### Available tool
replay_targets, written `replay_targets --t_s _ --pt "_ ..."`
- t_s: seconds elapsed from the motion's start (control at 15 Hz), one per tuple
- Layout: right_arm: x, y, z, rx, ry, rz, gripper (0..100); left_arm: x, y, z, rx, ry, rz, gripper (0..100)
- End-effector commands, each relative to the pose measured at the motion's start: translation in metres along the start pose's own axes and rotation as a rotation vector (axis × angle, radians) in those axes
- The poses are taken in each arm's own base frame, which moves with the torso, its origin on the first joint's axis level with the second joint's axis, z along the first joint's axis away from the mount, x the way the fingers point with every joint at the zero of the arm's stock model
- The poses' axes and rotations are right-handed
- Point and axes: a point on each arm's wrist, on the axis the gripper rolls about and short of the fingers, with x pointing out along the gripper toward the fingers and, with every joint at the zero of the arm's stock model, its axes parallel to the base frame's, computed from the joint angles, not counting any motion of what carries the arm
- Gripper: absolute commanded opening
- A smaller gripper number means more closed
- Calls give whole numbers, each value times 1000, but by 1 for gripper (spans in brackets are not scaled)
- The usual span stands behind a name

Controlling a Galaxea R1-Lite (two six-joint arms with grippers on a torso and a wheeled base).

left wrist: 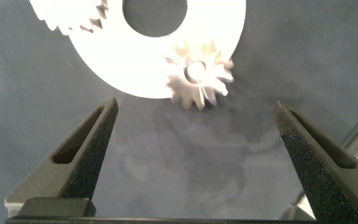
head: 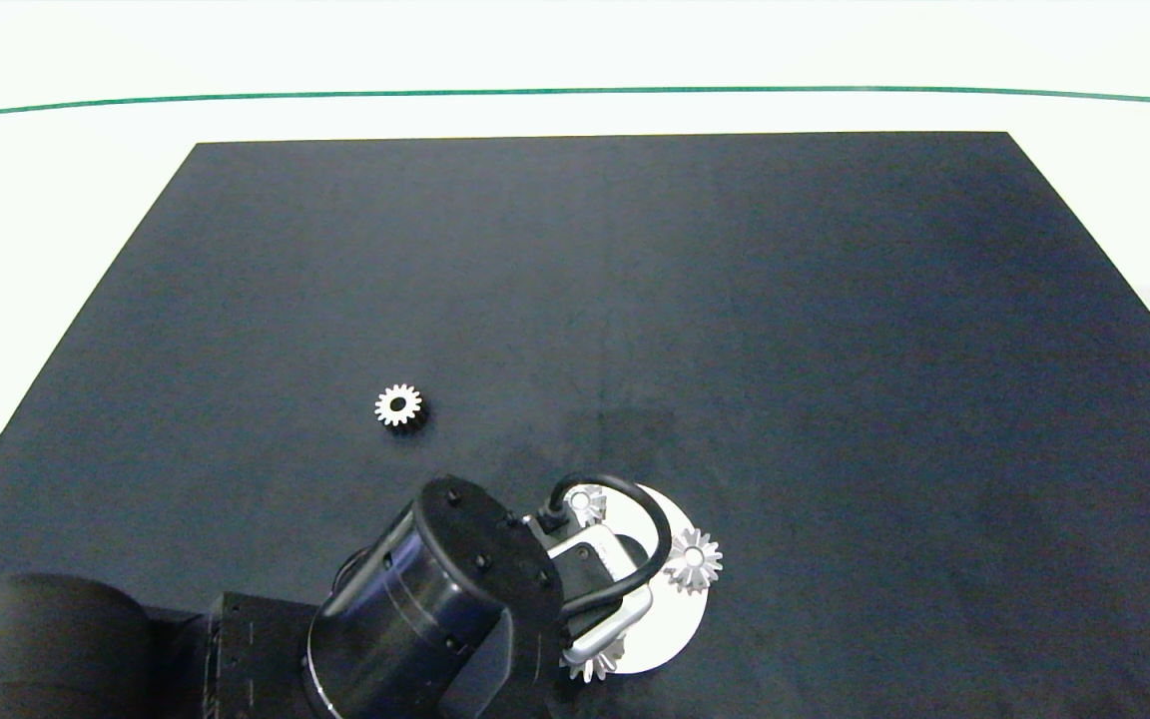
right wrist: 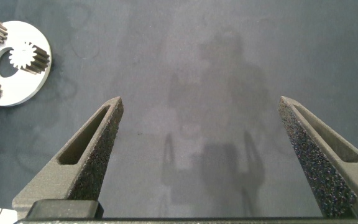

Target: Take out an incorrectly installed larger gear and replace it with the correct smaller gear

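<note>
Left gripper (left wrist: 194, 137) released, hovering above the disc (left wrist: 222, 37), larger gear (left wrist: 199, 78) just ahead.
Centre fingers across its teeth, descend straight, clench firmly; right gripper (right wrist: 197, 134) released, idle aside.

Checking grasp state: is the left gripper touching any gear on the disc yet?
Apart. The left wrist view shows the left gripper open, bare mat between its fingers and the nearest gear on the white disc.

Three silver pointed-tooth gears (head: 693, 561) sit on one white round plate (head: 670, 639); one small stubby-toothed gear (head: 398, 405) lies alone on one dark mat (head: 835, 350). Two grippers in all.
</note>
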Motion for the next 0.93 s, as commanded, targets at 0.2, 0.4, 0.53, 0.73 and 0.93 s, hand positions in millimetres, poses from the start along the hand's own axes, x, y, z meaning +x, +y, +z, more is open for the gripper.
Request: replay_targets --t_s 0.2,0.4,0.53,0.73,0.93 --pt "0 0 0 0 -1 1 100 19 6 13 14 54 10 100" --pt "1 0 -3 1 12 0 100 36 4 20 17 76 9 100" --pt "2 0 -5 1 19 2 100 37 4 21 17 76 9 100" --pt "3 0 -5 2 21 3 100 39 2 21 22 83 4 95" --pt "3 0 -5 2 26 5 100 38 1 18 24 90 1 89"
